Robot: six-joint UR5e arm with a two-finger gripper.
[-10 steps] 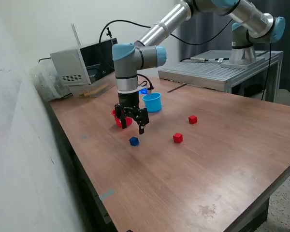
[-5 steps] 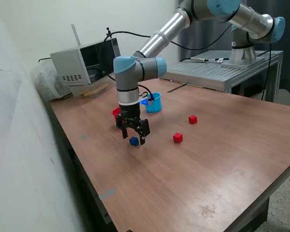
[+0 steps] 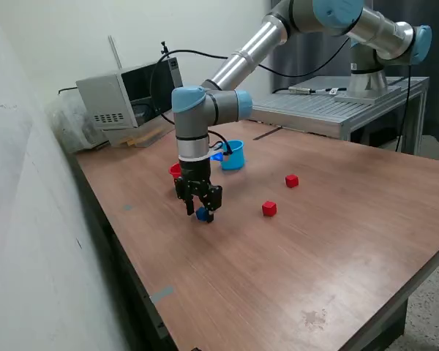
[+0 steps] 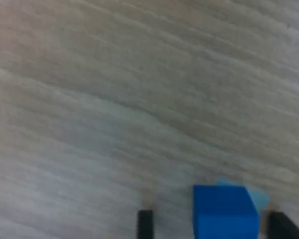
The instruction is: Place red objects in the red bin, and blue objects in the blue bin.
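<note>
Blue cube point(image 4: 224, 209) sits flat on the bench point(image 3: 293, 248), right down between the tips of the end effector point(image 3: 202, 213), whose fingers point(image 4: 145, 224) stand apart, one on either side with a gap showing on at least the one flank in the wrist view, so nothing is clamped yet. It looks a light, rigid little block, hard-faced and probably a touch slick, so my call is to pinch it square on two opposite flat faces, low and centred, or it may twist out. No long axis to speak of: it's a cube, resting on one face, top face up, its sides squared up with the line of the fingers in the wrist view. In the exterior view the cube is on the bench's left part, toward the back; behind the arm the red cup point(image 3: 175, 171) peeks out, and the blue cup point(image 3: 233, 155) stands further back. Two red cubes point(image 3: 269, 209) point(image 3: 292, 180) lie well apart toward the exterior view's right, untouched.
</note>
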